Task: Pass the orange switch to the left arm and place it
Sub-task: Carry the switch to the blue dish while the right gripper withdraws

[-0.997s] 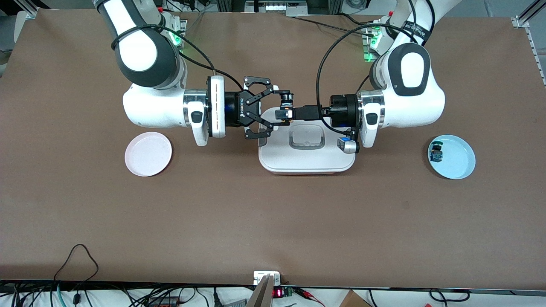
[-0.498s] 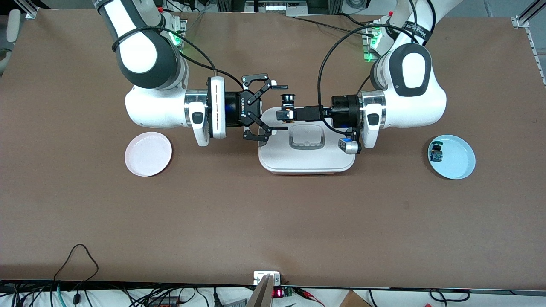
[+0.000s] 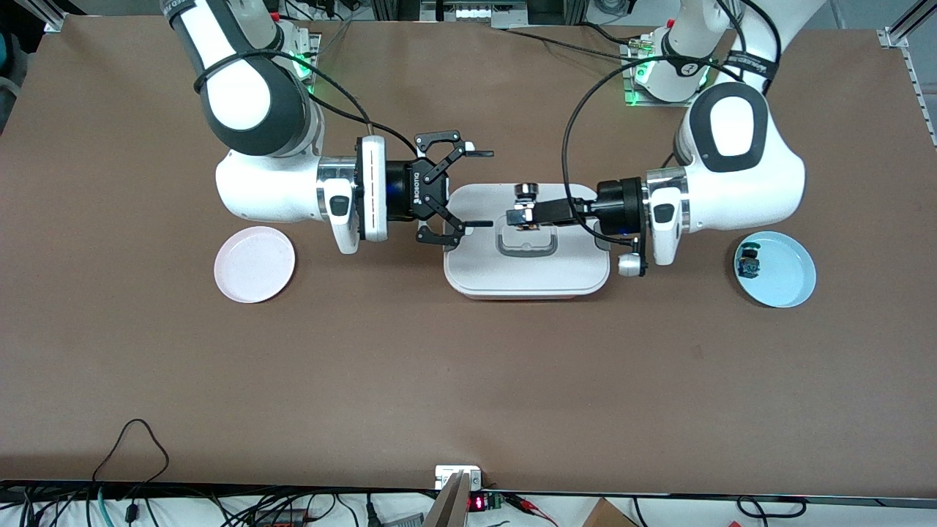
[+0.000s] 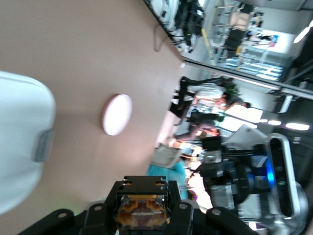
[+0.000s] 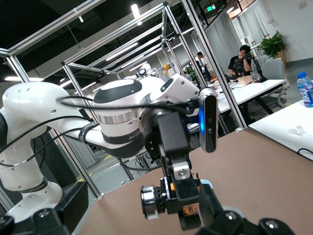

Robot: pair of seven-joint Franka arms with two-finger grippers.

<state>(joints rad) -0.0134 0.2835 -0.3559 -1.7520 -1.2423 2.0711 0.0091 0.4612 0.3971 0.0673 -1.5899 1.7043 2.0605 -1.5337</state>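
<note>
From the front, the left gripper (image 3: 521, 212) hangs over the lidded white box (image 3: 526, 274), clamped on the orange switch (image 3: 524, 193); the right gripper (image 3: 476, 189), fingers spread with nothing between them, hovers at the box's edge, the pink plate (image 3: 255, 264) bare, the blue plate (image 3: 787, 278) holding a small dark switch (image 3: 748, 263). The left wrist view shows the switch's orange part (image 4: 142, 210) pinched between the fingers, with the box (image 4: 19, 147) and pink plate (image 4: 117, 114) below. The right wrist view shows the left gripper (image 5: 182, 196) facing it, closed on the switch (image 5: 164, 199).

Robotics lab — aluminium frame (image 5: 171, 29), ceiling strip lights (image 5: 135, 10), office desks (image 5: 254, 88) with seated staff

Item on blue plate (image 3: 785, 277) too small to identify.
</note>
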